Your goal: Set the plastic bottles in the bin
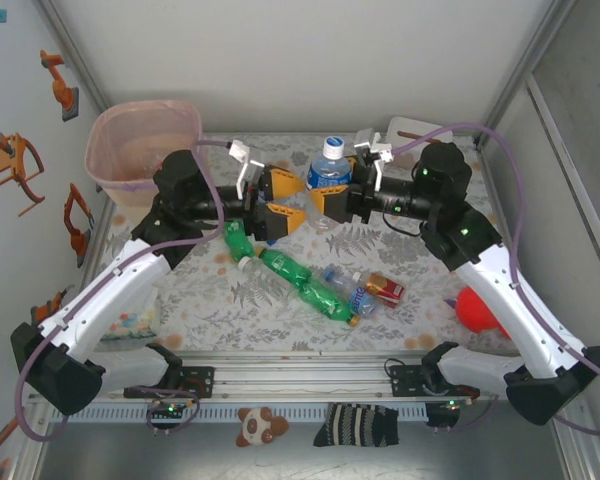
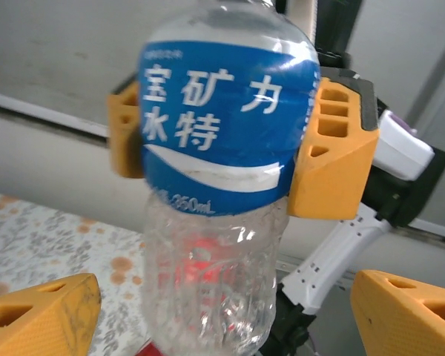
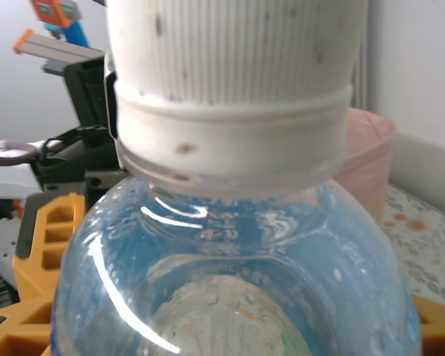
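Robot lab: aluminium-framed enclosure (image 1: 300,60)

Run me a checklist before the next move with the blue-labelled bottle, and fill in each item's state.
1. Right gripper holding the blue-labelled bottle: ok, its orange fingers press both sides of the label.
2. Bottle upright: ok, cap on top in the top view.
3. Left gripper open to receive: ok, jaws wide apart and clear of the bottle.
4. Left gripper far enough around the bottle to close: cannot tell.
5. Bin mouth free: ok, the pink-lined rim is uncovered at far left.
6. All bottles binned: not ok, green bottles lie on the table.
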### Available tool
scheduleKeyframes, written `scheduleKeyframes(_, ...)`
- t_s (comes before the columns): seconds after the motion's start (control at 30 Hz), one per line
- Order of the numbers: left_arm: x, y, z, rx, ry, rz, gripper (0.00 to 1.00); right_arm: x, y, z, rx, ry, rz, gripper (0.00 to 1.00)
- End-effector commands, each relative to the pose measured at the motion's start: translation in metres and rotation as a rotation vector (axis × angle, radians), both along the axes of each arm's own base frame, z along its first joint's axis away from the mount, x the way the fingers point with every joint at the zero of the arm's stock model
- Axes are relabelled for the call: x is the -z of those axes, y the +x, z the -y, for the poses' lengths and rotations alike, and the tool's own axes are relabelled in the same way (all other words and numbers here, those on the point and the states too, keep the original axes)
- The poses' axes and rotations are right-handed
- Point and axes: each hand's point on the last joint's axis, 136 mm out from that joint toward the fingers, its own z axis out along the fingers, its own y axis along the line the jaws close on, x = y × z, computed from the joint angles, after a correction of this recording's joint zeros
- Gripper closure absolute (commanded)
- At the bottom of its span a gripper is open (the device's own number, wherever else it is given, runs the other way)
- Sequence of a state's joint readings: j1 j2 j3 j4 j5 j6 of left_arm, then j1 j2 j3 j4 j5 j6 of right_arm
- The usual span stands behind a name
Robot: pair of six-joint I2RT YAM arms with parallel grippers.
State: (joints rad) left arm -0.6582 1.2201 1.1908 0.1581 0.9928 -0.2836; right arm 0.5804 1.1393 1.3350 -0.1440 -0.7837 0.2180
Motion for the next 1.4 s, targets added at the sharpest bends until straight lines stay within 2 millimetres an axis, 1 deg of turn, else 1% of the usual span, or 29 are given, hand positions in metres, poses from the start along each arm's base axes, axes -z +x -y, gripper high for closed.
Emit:
scheduleKeyframes(0.0, -0.016, -0.019, 0.005, 0.089, -0.028, 0.120, 0.13, -0.030, -0.025, -0.001, -0.110, 0.068, 0.060, 0.46)
scheduleKeyframes(0.13, -0.021, -0.025, 0.011, 0.120, -0.035, 0.142, 0.15, -0.035, -0.031, -0.003, -0.140, 0.081, 0.059, 0.44)
scheduleKeyframes(0.27, -0.023, -0.031, 0.016, 0.152, -0.034, 0.154, 0.16, -0.035, -0.031, -0.003, -0.137, 0.083, 0.061, 0.44)
scheduleKeyframes(0.33, -0.024, -0.031, 0.018, 0.158, -0.034, 0.156, 0.18, -0.036, -0.030, -0.003, -0.134, 0.084, 0.061, 0.44)
scheduleKeyframes(0.5, -0.021, -0.034, 0.023, 0.179, -0.018, 0.160, 0.22, -0.038, -0.031, -0.003, -0.131, 0.086, 0.062, 0.44)
scheduleKeyframes(0.7, -0.018, -0.035, 0.028, 0.188, -0.006, 0.154, 0.25, -0.040, -0.033, -0.004, -0.138, 0.087, 0.064, 0.44)
scheduleKeyframes(1.2, -0.019, -0.040, 0.028, 0.192, -0.006, 0.168, 0.42, -0.038, -0.033, -0.002, -0.111, 0.075, 0.049, 0.43)
scheduleKeyframes(1.23, -0.019, -0.040, 0.028, 0.188, -0.008, 0.171, 0.42, -0.037, -0.033, -0.001, -0.109, 0.072, 0.047, 0.41)
scheduleKeyframes(1.37, -0.020, -0.039, 0.026, 0.173, -0.008, 0.178, 0.43, -0.033, -0.034, 0.002, -0.089, 0.053, 0.041, 0.28)
